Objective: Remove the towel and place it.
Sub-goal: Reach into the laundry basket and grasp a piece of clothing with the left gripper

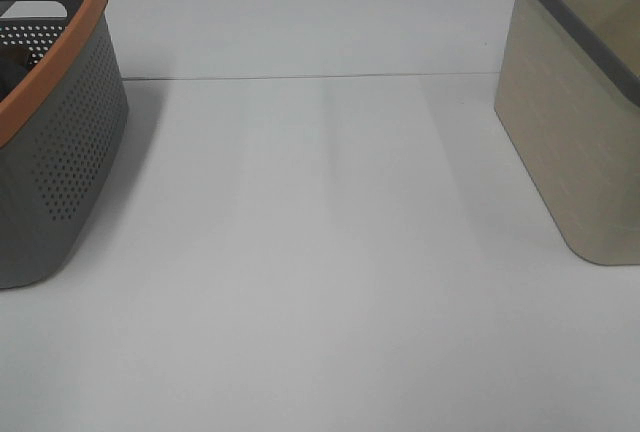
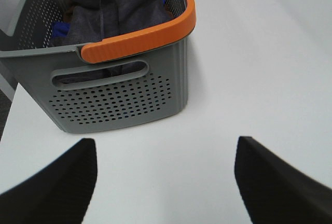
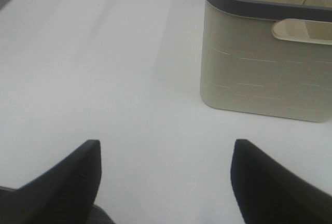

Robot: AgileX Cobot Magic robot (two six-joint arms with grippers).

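Note:
A dark grey towel (image 2: 111, 11) with a white label lies bunched in the grey perforated basket with an orange rim (image 2: 135, 40), over some blue cloth. The basket stands at the left edge in the high view (image 1: 60, 142); the towel barely shows there. My left gripper (image 2: 166, 182) is open and empty, above the table a little in front of the basket's handle side. My right gripper (image 3: 163, 182) is open and empty, above the table short of the beige basket (image 3: 264, 73). Neither gripper shows in the high view.
The beige basket with a dark grey rim (image 1: 580, 122) stands at the right edge of the white table (image 1: 330, 252). Its inside looks empty in the right wrist view. A seam runs across the table between the two baskets.

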